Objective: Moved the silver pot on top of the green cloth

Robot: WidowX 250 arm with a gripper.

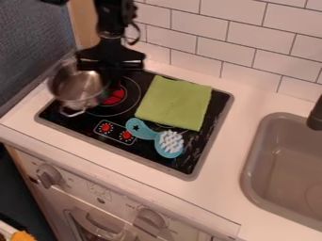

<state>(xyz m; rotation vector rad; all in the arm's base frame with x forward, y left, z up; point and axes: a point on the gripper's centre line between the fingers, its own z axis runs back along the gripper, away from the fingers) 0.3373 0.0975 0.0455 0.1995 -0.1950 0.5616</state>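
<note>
One silver pot (78, 87) to move, held at the left of the black stove top (75, 124), apart from the green cloth (175, 102), with handle (72, 113) toward the front. On the pot's right rim, the gripper (114, 77), pointing down. Nearly closed, with a hold on the pot.

Could easily tip the pot by holding it off-centre or too high on the rim. Could lose it midway through a shallow, slippery grip on smooth metal. Could rumple or drag the cloth by sliding across instead of lifting clear first. Could also bump the blue brush (168, 143), so close to the cloth's front edge, or end with a tilted pot by landing partly on bristles. Probably safest to lift well, then lower over the cloth's middle.

By count: one pot, one cloth, one brush. Two red dials (106, 127) on the stove top, two knobs (48, 176) on the oven front (100, 190). One sink (252, 179), one black tap (316, 116).
</note>
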